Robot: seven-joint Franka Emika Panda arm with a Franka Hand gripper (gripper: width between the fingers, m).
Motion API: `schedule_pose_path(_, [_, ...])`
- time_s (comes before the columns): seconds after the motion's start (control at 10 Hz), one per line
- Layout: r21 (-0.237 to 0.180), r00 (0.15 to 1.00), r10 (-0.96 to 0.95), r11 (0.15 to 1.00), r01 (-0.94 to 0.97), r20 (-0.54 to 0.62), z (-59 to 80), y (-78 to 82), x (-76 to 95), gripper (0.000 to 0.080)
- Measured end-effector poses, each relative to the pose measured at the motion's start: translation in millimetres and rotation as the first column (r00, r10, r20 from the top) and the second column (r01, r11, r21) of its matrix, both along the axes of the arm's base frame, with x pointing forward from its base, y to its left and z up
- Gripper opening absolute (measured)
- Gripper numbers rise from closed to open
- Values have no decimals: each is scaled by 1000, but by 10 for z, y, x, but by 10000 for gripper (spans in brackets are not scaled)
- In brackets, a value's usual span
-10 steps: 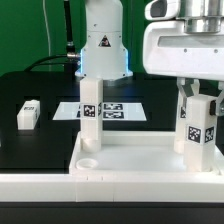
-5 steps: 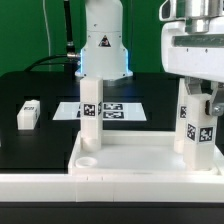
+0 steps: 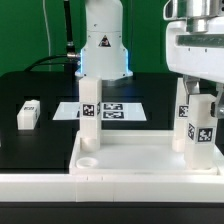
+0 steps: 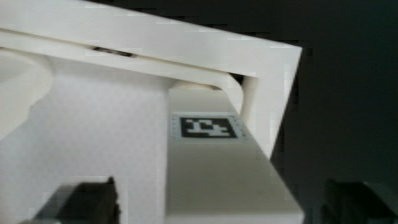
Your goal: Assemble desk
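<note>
The white desk top (image 3: 135,155) lies flat at the front with its rim up. One tagged leg (image 3: 90,112) stands upright in its far corner on the exterior view's left. A second tagged leg (image 3: 198,128) (image 4: 222,140) stands upright in the corner on the exterior view's right. My gripper (image 3: 198,100) (image 4: 217,205) straddles the top of this second leg. It is open, and in the wrist view each dark finger (image 4: 86,200) stands clear of the leg's sides. A third leg (image 3: 28,113) lies loose on the black table. An empty round socket (image 3: 87,158) shows at the near corner.
The marker board (image 3: 115,110) lies flat behind the desk top, in front of the arm's white base (image 3: 104,50). A long white border wall (image 3: 30,181) runs along the front edge, against the desk top.
The leg on the exterior view's right was turned about its own upright axis in its corner. The gripper's jaws then spread apart and let go of it.
</note>
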State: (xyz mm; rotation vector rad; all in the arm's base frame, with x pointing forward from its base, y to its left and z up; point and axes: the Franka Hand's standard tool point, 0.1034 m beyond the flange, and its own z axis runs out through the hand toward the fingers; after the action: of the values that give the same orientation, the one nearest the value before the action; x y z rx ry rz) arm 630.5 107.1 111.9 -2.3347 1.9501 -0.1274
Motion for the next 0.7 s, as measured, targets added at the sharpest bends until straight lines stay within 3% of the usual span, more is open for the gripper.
schedule_pose_path(0.3, [-24, 981, 194, 981, -194, -1, 8, 4, 6, 648])
schedule_pose_path(0.7, [-61, 885, 465, 883, -465, -8, 10, -7, 10, 649])
